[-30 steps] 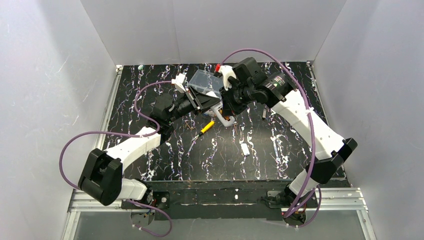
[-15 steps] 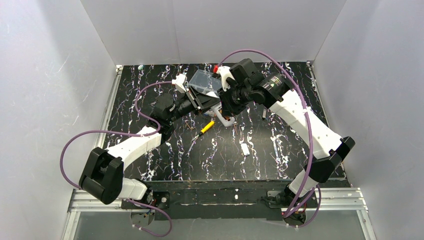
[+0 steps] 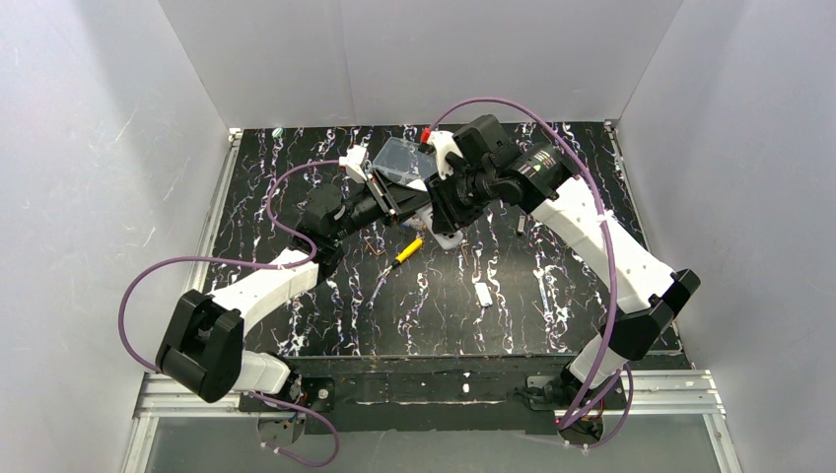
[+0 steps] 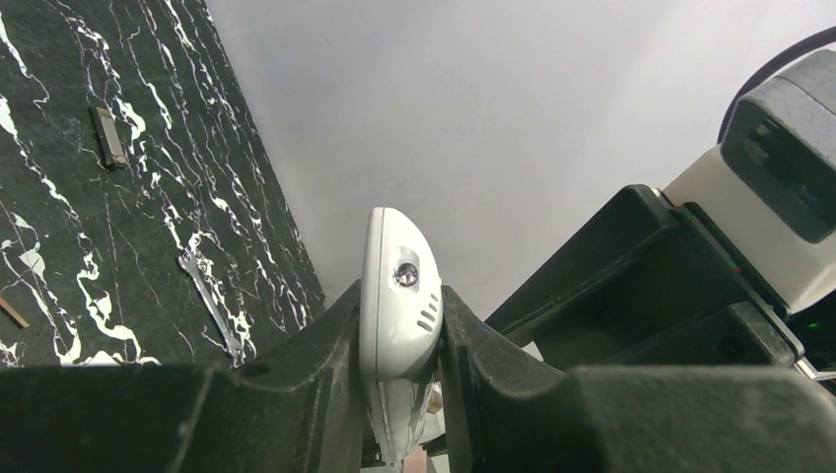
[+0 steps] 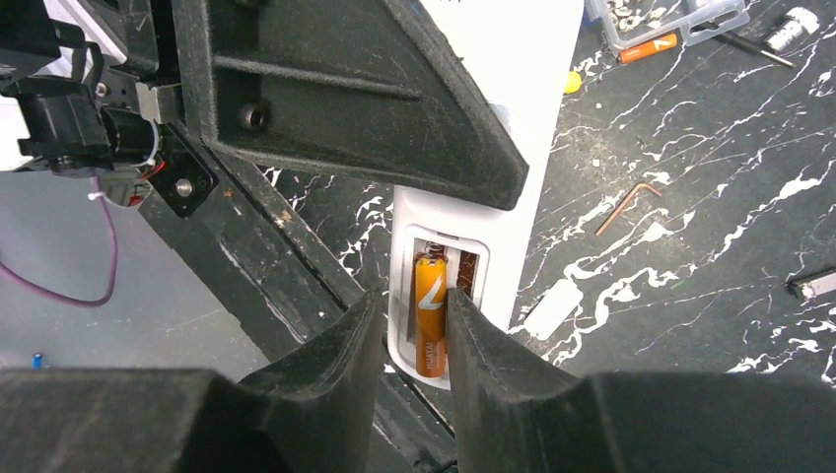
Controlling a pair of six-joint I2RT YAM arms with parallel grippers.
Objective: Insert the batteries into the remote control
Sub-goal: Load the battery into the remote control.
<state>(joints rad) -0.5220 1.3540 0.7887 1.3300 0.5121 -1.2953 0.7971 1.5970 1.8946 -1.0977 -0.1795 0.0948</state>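
Orange battery [image 5: 430, 325] sits in the remote control's [image 5: 498, 261] open bay, centre of the right wrist frame. My right gripper [image 5: 414, 301] straddles it, jaws parted, not pinching. My left gripper [image 4: 399, 296] is clamped on the remote control.

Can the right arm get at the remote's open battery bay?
Probably yes: the left gripper clamps the remote control nearer its other end, leaving the open bay and its battery facing the right gripper.

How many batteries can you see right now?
2. One battery sits in the remote control's open compartment; a second battery, seemingly, lies in the clear box. Others may be hidden.
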